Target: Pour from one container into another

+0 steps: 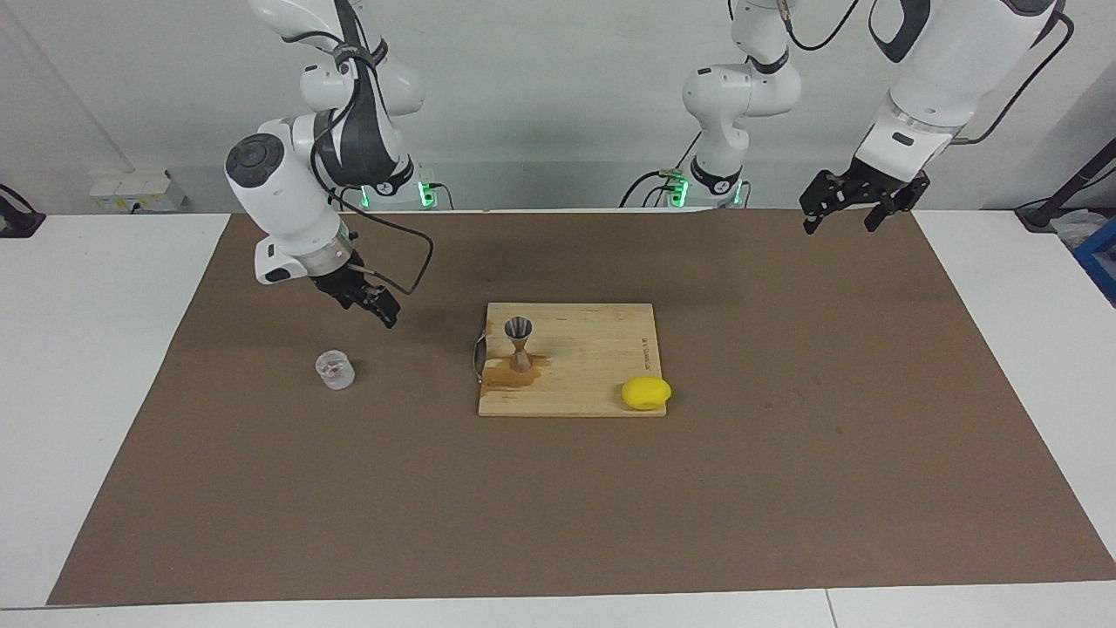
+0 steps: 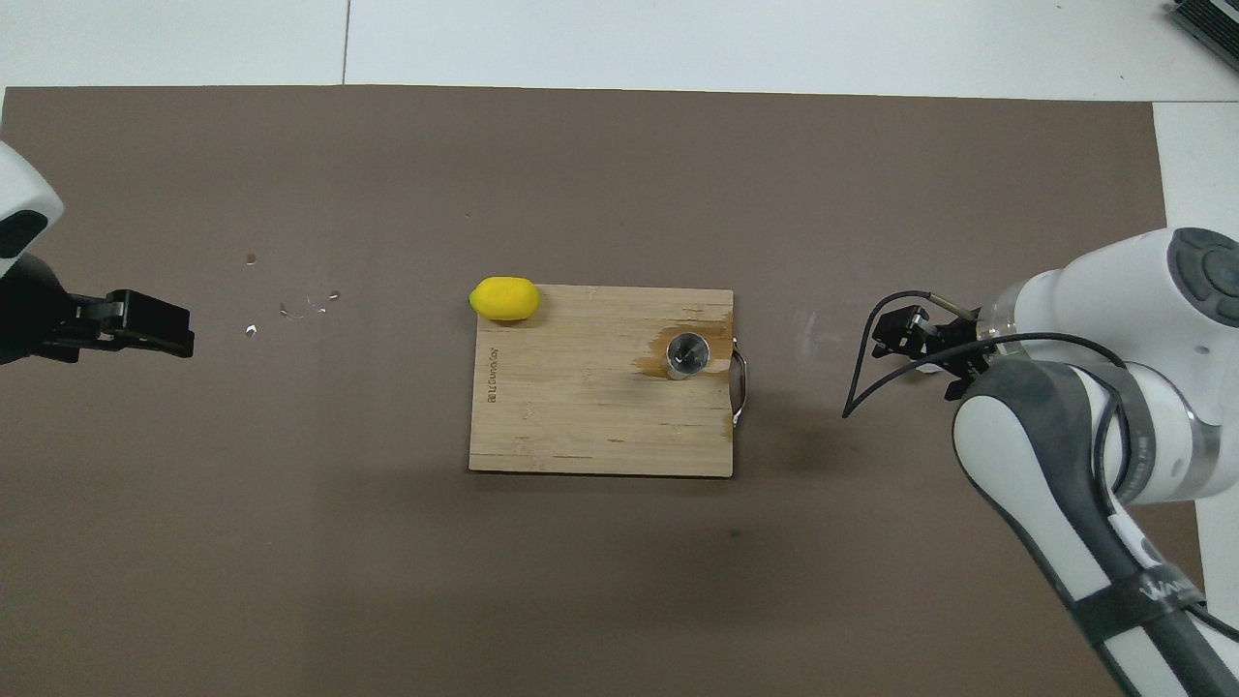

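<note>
The clear glass cup (image 1: 335, 370) stands upright on the brown mat toward the right arm's end of the table, beside the board. In the overhead view my right gripper hides it. The silver jigger (image 1: 520, 344) stands upright on the wooden cutting board (image 1: 602, 349), on a wet stain. It also shows in the overhead view (image 2: 687, 353). My right gripper (image 1: 377, 305) hangs in the air just above the cup, apart from it and holding nothing; it also shows in the overhead view (image 2: 895, 337). My left gripper (image 1: 859, 214) is open and empty, raised over the mat at the left arm's end, waiting.
A yellow lemon (image 1: 646, 392) lies at the board's corner farthest from the robots, toward the left arm's end. The board has a metal handle (image 1: 477, 356) on the edge facing the cup. Small pale specks (image 2: 290, 310) lie on the mat (image 1: 785, 488).
</note>
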{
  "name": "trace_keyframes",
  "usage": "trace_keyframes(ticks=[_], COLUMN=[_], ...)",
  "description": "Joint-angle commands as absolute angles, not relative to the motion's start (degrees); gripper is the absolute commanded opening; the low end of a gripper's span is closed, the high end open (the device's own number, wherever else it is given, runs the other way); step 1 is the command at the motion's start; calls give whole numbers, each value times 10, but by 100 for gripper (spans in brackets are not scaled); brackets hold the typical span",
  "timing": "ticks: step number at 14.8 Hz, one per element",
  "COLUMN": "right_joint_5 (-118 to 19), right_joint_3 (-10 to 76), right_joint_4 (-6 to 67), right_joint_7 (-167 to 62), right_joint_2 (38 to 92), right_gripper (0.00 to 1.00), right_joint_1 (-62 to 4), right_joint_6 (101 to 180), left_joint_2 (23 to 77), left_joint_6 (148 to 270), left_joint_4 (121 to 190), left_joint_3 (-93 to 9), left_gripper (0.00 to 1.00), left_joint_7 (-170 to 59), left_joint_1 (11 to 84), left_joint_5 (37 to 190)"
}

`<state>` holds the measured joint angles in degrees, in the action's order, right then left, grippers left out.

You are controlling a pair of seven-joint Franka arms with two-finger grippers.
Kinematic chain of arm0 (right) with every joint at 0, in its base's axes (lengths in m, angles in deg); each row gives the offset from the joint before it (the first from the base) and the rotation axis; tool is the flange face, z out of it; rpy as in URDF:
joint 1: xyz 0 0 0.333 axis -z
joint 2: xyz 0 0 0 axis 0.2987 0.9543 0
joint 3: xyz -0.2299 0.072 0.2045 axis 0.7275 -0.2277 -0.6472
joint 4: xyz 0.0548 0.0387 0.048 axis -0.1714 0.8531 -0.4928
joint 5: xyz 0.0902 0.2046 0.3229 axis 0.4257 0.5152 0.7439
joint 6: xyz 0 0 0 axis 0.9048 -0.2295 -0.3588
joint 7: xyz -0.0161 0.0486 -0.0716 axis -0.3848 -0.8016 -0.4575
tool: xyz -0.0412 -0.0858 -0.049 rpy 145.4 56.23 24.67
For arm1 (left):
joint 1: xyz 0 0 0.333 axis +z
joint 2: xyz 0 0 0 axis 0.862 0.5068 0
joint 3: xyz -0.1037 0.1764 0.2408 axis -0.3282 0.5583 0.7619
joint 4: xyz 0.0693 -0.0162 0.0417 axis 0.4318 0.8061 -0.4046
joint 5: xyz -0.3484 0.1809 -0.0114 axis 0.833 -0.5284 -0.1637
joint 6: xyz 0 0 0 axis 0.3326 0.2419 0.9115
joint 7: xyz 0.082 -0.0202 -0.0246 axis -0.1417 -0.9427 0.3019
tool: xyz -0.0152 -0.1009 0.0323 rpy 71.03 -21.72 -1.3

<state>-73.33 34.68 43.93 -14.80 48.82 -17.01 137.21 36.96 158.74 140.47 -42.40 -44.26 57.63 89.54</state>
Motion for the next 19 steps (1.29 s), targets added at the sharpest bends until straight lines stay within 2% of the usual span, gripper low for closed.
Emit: trace_keyframes(ticks=[1, 10, 14, 19], right_joint_5=[-757, -797, -791, -789], right_joint_3=[347, 354, 354, 354], right_joint_4=[377, 199, 191, 212], right_joint_7=[-194, -255, -310, -357], right_joint_2=[485, 491, 489, 478], right_gripper=[100, 100, 100, 100], right_joint_1=[-165, -147, -146, -147], right_joint_6=[1306, 1156, 1107, 1109], left_joint_2=[359, 359, 359, 359], left_joint_6=[1581, 1581, 1581, 1581], left_joint_4=[1410, 1410, 1410, 1410], left_joint_3=[-419, -419, -419, -419], left_gripper=[100, 100, 100, 100], left_joint_7=[-442, -442, -442, -442], left_joint_1=[571, 572, 572, 572], left_joint_5=[891, 891, 891, 891])
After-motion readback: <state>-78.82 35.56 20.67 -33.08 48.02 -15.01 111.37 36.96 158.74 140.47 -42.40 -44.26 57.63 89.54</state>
